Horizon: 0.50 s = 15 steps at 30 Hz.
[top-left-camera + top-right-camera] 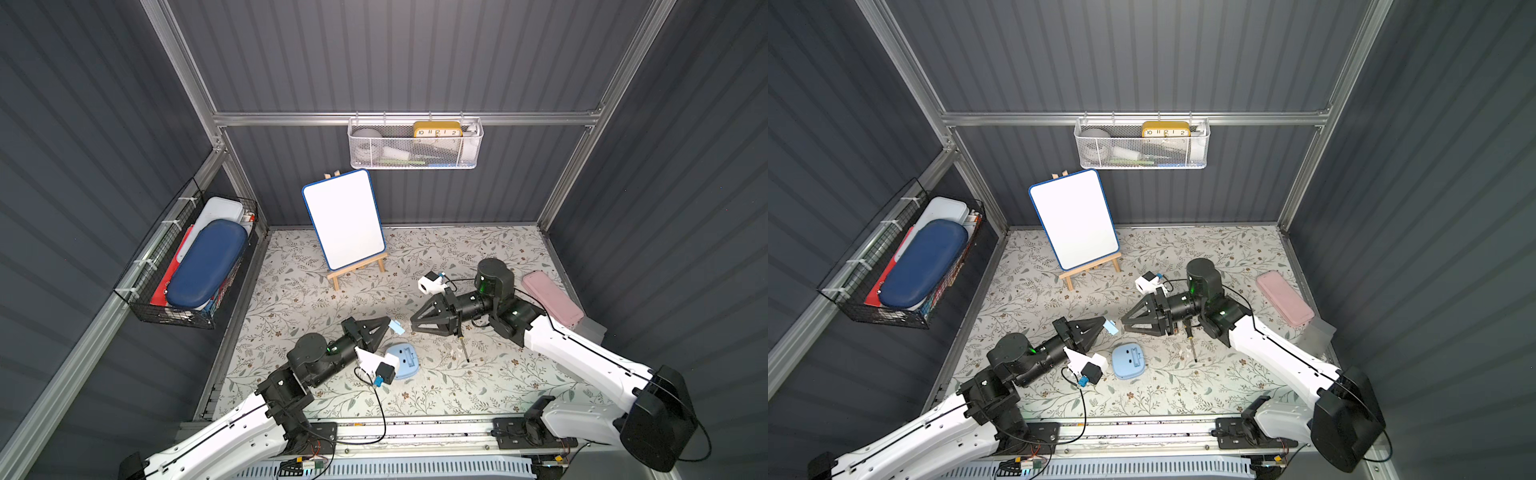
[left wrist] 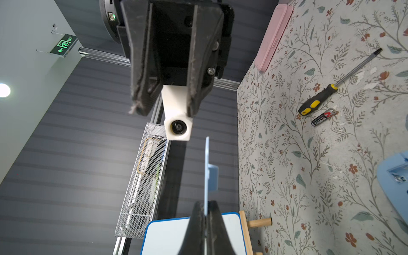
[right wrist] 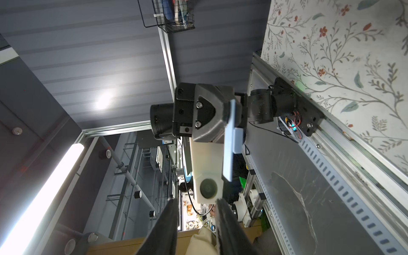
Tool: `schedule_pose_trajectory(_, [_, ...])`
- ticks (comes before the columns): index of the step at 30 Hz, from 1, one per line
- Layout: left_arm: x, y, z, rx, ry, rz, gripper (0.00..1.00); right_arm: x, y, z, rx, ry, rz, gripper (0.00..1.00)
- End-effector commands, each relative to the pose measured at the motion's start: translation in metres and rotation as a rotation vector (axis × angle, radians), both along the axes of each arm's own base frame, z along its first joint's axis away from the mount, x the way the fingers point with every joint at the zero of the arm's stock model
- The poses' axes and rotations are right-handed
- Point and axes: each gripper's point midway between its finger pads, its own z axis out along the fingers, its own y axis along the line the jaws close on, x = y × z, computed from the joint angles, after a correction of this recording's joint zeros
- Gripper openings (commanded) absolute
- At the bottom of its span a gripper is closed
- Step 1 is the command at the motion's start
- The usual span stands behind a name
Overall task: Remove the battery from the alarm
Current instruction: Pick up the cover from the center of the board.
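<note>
Already out: left gripper [image 2: 206,217] pinches the blue battery cover [image 2: 207,174] aloft; right gripper [image 3: 196,209] faces it, half-open and empty.
Likely a handover; battery [image 2: 323,117] lies beside the screwdriver [image 2: 320,100], well apart from the face-down alarm [image 1: 1128,360].

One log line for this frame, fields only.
left tool: shut on battery cover | right tool: open, empty | battery: on table beside screwdriver | alarm: face-down

- Both arms have white shells with black joints and thin black cables.
- Each black pincer, left [image 1: 388,326] and right [image 1: 415,322], has triangular open-frame fingers.
- White camera blocks at the wrists; green joint lights.
</note>
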Motion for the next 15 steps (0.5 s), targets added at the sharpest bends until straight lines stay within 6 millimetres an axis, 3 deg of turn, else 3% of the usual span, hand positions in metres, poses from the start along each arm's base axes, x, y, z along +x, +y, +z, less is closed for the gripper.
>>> schedule_pose_trajectory(1, [-0.005,0.0,0.021,-0.021,-0.054,-0.019,0.0,-0.01,-0.002,-0.019,-0.04,-0.001,0.035,0.32])
schedule_pose_trajectory(15, [-0.007,-0.005,0.024,-0.02,-0.068,-0.036,0.0,0.001,0.004,-0.006,-0.009,-0.048,0.008,0.32])
